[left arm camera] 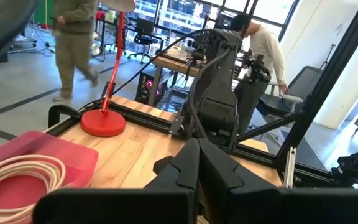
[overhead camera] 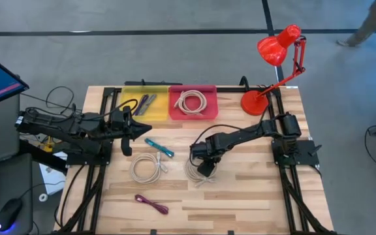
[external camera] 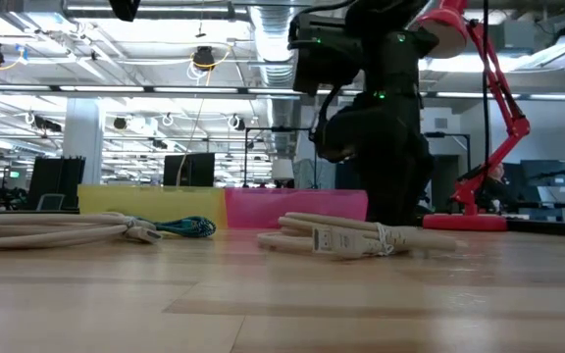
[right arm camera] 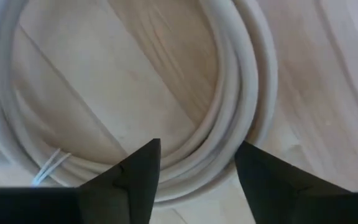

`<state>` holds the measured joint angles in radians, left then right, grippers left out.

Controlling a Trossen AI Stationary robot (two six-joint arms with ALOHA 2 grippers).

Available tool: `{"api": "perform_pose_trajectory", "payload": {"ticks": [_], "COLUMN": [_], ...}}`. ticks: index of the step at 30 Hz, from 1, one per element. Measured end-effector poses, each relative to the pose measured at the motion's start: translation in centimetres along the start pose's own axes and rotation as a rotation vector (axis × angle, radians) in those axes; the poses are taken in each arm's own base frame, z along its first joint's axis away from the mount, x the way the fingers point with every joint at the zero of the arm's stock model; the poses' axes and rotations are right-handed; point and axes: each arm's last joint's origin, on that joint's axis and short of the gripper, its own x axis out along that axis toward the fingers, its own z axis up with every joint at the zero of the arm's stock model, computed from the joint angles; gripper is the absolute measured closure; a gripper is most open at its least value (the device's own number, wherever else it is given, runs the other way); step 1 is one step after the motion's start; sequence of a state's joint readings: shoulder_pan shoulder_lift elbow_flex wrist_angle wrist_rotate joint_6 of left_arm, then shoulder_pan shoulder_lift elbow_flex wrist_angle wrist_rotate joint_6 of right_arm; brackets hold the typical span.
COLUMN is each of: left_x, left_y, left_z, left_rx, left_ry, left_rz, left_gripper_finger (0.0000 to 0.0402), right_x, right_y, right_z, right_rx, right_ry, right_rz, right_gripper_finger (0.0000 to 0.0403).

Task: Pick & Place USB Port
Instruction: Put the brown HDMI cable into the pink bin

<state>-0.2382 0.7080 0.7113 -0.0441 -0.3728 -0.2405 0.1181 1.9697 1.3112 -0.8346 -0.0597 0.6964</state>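
Table (overhead camera: 253,202) is showing pale blond wood in lengthwise plank stripes, framed by black rails. Both arms are showing black throughout; right gripper (right arm camera: 194,163) fingers are showing matte black against the wood. Coiled cable under right gripper (right arm camera: 241,93) is showing off-white, cream. Second coiled cable (overhead camera: 147,167) is showing the same off-white. Third coil is showing cream inside the pink-red bin (overhead camera: 209,109). Yellow bin (overhead camera: 129,94) is showing translucent yellow, holding dark purple and grey items. Small cable (overhead camera: 158,147) is showing teal-blue. Front cable (overhead camera: 152,204) is showing magenta-purple. Desk lamp (overhead camera: 276,47) is showing glossy red, base included. Floor is showing grey with black lines.
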Motion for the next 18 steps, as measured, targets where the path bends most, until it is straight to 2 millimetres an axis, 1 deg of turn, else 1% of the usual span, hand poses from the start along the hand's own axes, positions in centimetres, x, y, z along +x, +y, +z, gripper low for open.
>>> {"api": "perform_pose_trajectory", "payload": {"ticks": [2,4,10,11,15,18], "left_x": [0.0,0.0,0.0,0.0,0.0,0.0], "left_y": [0.0,0.0,0.0,0.0,0.0,0.0], "left_z": [0.0,0.0,0.0,0.0,0.0,0.0], "left_rx": [0.0,0.0,0.0,0.0,0.0,0.0], "left_ry": [0.0,0.0,0.0,0.0,0.0,0.0], "left_rz": [0.0,0.0,0.0,0.0,0.0,0.0], "left_gripper_finger": [0.0396,0.0395,0.0395,0.0396,0.0395,0.0393], "right_x": [0.2,0.4,0.4,0.4,0.4,0.1], "right_y": [0.0,-0.1,0.1,0.2,0.4,0.5], "right_z": [0.0,-0.2,-0.6,-0.7,-0.9,-1.3], "right_rx": [-0.001,-0.002,-0.064,-0.079,-0.095,-0.125], "right_ry": [-0.008,0.0,-0.002,-0.004,-0.004,0.0], "right_rz": [0.007,-0.001,-0.015,-0.017,-0.019,-0.021], "right_gripper_finger": [0.0229,0.0258,0.0378,0.0388,0.0386,0.0396]}}
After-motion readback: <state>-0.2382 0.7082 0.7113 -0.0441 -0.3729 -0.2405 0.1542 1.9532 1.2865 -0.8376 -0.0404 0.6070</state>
